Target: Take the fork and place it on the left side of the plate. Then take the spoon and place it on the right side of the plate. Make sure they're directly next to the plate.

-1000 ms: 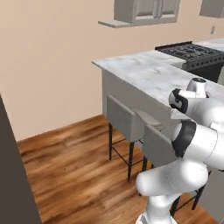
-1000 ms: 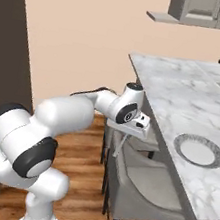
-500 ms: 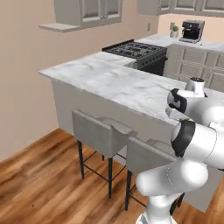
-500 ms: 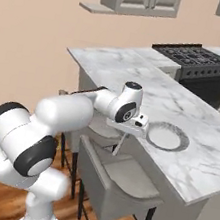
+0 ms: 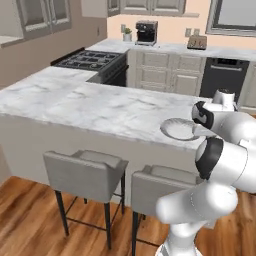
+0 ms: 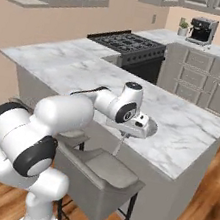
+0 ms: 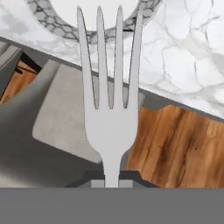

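Marble countertop (image 7: 188, 48), upper frame: two-finger gripper (image 7: 112, 179) clamps the slim silver-grey metal fork (image 7: 111, 109) by its handle — rigid, light, probably slippery — below the grey-rimmed round plate (image 7: 144, 13).

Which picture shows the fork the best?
The hand view. There the fork is big and close, all four tines clear, its handle pinched in the gripper, with the plate rim behind it. In the right base view the fork is just a thin sliver hanging below the hand. In the left base view the arm hides it.
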Motion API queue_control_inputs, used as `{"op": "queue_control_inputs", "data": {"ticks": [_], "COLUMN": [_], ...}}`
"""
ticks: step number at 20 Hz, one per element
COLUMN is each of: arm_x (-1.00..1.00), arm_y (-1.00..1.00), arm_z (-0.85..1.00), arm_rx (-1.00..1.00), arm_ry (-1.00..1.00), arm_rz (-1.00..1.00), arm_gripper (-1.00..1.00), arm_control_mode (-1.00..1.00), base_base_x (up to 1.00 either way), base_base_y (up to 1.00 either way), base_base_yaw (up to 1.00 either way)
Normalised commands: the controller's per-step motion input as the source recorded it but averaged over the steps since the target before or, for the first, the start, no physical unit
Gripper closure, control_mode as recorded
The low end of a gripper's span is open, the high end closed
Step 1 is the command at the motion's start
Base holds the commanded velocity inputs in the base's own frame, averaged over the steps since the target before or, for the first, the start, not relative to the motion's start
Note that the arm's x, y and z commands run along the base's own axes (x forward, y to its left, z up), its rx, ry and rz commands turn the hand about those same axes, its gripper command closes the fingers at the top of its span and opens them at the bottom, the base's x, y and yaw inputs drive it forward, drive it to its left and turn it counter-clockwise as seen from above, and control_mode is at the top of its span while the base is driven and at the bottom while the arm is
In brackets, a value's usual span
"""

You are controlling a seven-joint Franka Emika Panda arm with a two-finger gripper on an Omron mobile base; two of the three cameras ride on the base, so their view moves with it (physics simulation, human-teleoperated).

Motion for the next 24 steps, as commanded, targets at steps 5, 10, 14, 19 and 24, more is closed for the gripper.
{"op": "queue_control_inputs", "data": {"ticks": [5, 10, 14, 19, 24], "arm_x": [0.0, 0.0, 0.0, 0.0, 0.0], "arm_y": [0.0, 0.0, 0.0, 0.0, 0.0], "arm_z": [0.0, 0.0, 0.0, 0.0, 0.0], "arm_rx": [0.0, 0.0, 0.0, 0.0, 0.0], "arm_ry": [0.0, 0.0, 0.0, 0.0, 0.0], "arm_rz": [0.0, 0.0, 0.0, 0.0, 0.0], "arm_gripper": [1.0, 1.0, 1.0, 1.0, 1.0], "arm_control_mode": [1.0, 1.0, 1.0, 1.0, 1.0], "base_base_x": [0.47, 0.45, 0.33, 0.0, 0.0], "base_base_y": [0.43, 0.39, 0.34, 0.02, 0.0], "base_base_yaw": [-0.52, -0.57, -0.42, 0.0, 0.0]}}
